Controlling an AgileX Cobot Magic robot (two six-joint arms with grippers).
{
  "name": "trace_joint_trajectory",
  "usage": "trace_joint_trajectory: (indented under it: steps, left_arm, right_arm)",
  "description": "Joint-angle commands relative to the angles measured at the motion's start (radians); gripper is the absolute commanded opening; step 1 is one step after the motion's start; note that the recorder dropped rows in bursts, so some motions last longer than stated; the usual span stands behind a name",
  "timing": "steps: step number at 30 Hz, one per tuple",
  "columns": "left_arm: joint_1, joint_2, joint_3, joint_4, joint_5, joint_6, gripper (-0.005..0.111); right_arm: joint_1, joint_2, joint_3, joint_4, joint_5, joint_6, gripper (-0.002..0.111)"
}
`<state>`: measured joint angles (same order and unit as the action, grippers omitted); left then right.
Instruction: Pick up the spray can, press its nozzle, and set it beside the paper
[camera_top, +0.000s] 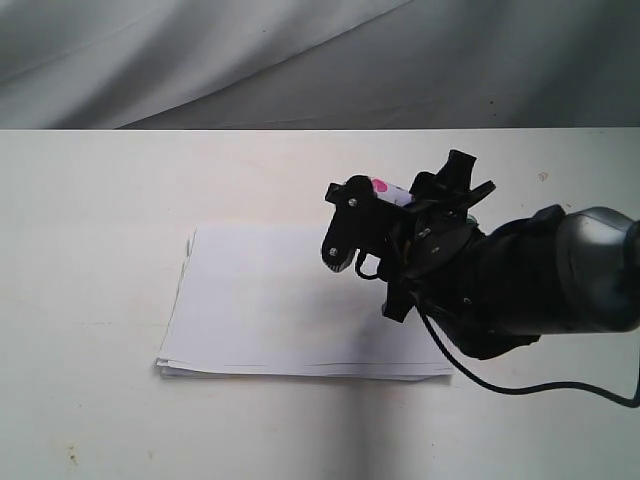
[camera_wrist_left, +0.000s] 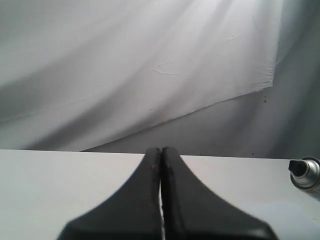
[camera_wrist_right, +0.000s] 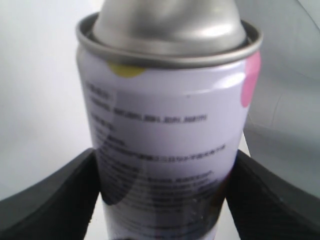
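Right claw (camera_wrist_right: 162, 200) was clamped snug on the spray can (camera_wrist_right: 165, 130), so best bet was holding it steady and pushing the nozzle (camera_wrist_left: 298, 167) straight down, not sideways

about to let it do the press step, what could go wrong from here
1. The right gripper holds the spray can with just two fingers on its smooth round wall. Pushing on the nozzle could tip the spray can or make it slide.
2. In the exterior view the spray can is close to the right edge of the paper. Spray may hit the sheets, or the spray can may be set on them instead of beside them.
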<state>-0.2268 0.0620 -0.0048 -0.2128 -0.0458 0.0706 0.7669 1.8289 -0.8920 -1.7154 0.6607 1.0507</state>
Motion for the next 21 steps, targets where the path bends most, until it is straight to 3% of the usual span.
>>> trace_joint_trajectory:
  steps: [1,11,16,21]
  left_arm:
    - [-0.005,-0.003,0.005,-0.011,-0.029,-0.01,0.0]
    - [-0.005,0.019,-0.009,-0.152,0.022,-0.096,0.0]
    - [-0.005,0.165,-0.134,-0.16,0.018,-0.119,0.0]
    - [-0.005,0.423,-0.319,-0.145,0.025,-0.115,0.0]
  right_arm:
    - [0.001,-0.018,-0.006,-0.029,0.039,-0.01,0.0]
    - [0.001,-0.018,-0.006,-0.029,0.069,-0.026,0.0]
    - [0.001,-0.018,-0.006,-0.029,0.069,-0.032,0.0]
    - [0.001,-0.018,-0.006,-0.029,0.069,-0.032,0.0]
